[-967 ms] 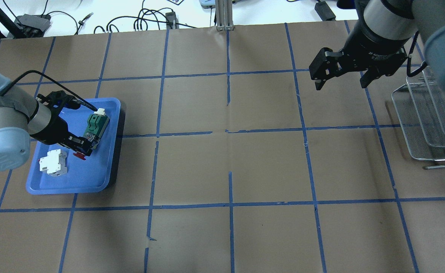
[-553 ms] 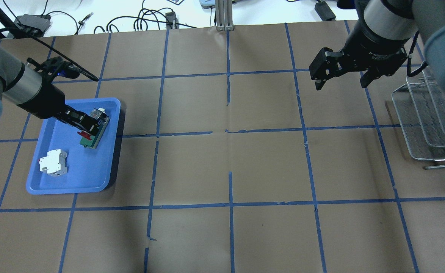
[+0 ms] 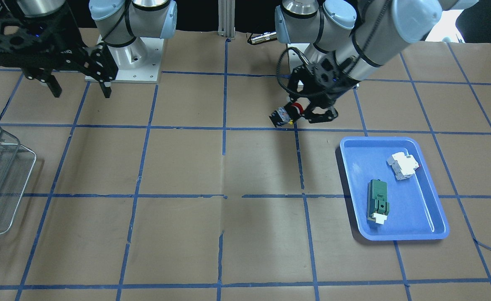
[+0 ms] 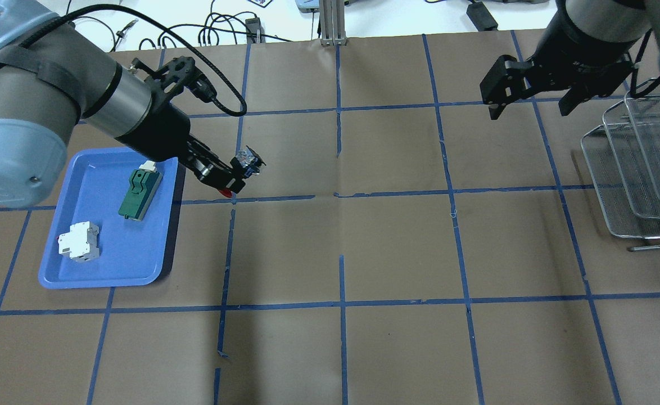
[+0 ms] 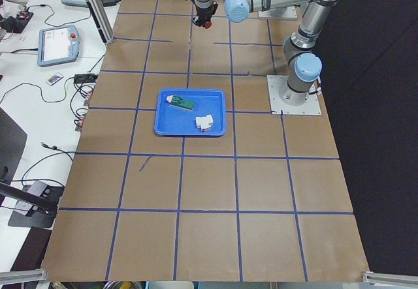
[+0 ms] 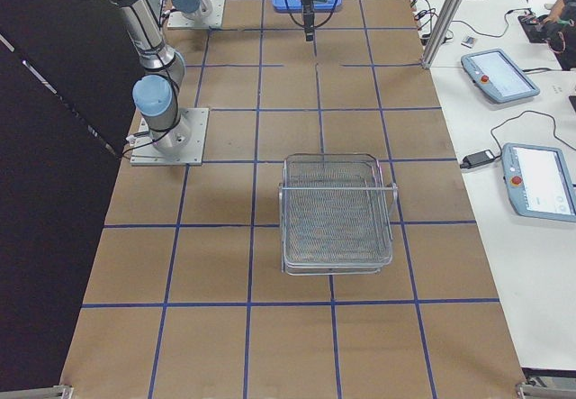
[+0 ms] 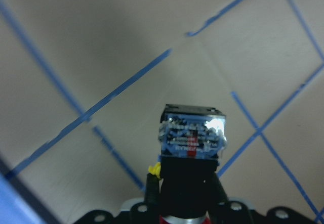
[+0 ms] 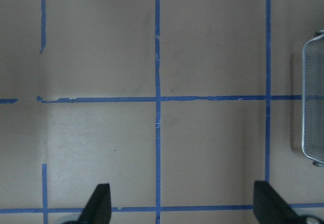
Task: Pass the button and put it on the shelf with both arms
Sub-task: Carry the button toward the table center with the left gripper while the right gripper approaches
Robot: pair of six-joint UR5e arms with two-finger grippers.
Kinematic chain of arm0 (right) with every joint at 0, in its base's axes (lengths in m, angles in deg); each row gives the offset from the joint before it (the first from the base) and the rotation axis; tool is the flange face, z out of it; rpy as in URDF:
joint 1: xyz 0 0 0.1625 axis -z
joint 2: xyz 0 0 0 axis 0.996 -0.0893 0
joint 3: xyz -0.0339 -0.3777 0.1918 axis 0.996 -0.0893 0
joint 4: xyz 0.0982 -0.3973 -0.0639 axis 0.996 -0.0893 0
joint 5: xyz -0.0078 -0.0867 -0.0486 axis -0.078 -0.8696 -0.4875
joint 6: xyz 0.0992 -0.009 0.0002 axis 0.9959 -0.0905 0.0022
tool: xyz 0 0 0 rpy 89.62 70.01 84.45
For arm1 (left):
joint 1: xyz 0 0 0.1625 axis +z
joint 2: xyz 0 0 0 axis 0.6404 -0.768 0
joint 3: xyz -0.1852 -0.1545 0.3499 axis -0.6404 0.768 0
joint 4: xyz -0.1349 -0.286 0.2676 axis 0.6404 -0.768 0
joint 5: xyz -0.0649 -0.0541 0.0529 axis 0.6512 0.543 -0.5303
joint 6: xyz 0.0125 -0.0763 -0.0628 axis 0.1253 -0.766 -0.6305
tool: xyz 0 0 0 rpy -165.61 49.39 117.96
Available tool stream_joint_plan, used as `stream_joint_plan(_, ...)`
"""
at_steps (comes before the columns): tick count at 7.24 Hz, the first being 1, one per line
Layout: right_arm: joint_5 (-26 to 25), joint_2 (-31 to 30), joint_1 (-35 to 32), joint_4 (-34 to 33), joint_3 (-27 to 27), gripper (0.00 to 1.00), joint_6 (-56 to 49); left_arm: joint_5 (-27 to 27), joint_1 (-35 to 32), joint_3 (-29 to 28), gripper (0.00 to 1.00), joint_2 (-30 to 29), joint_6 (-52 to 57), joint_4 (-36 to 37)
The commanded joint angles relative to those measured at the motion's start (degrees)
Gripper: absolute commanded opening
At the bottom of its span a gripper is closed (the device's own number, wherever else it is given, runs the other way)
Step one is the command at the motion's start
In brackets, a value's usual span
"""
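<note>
Step in hand: carrying toward hand-over.
- Left gripper (image 4: 233, 178): clamped on the button (image 4: 248, 161), aloft over the table (image 4: 397, 247), just past the blue tray (image 4: 111, 247).
- Right gripper (image 4: 529, 109): spread wide, empty, near the shelf (image 4: 616, 185).
- Next, likely: meet mid-table, right gripper takes the exposed body.

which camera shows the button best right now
The left wrist-mounted view: the button sits close and large at centre, body end-on. The front-facing view shows its red cap, small, in the left pincer; overhead it is small too; the side views show it too tiny to judge; the right wrist view misses it.
</note>
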Motion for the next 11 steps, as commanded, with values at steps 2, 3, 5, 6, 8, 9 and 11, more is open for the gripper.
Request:
stream_joint_plan(2,1.0,-0.9,10.2,0.1,-2.3,1.0,-5.3,-4.6,-13.8,-2.9,0.04,-1.7,3.0,5.4)
stream_joint_plan(3,0.9,-0.8,12.6,0.7,-2.2,1.0,-6.2,-6.1,-15.1,-3.1,0.04,-1.7,5.6,5.4)
stream_joint_plan(5,3.9,-0.4,19.8,1.4,-1.1,1.0,-16.2,-7.6,-16.5,-3.4,0.04,-1.9,5.7,5.5)
stream_joint_plan(6,9.5,-0.4,23.4,4.1,0.3,1.0,-20.5,-7.6,-17.6,-4.1,0.04,-2.0,5.2,5.4)
stream_joint_plan(8,23.5,-0.5,27.2,15.5,3.0,1.0,-25.2,-9.7,-19.2,-5.1,0.04,-2.6,4.6,5.0)
stream_joint_plan(9,29.0,-0.8,27.1,22.8,4.1,1.0,-25.8,-12.3,-20.3,-6.2,0.04,-2.9,4.7,4.9)
stream_joint_plan(11,38.4,-0.5,27.1,34.2,4.9,1.0,-34.3,-17.8,-21.2,-10.7,0.04,-4.7,10.1,3.7)
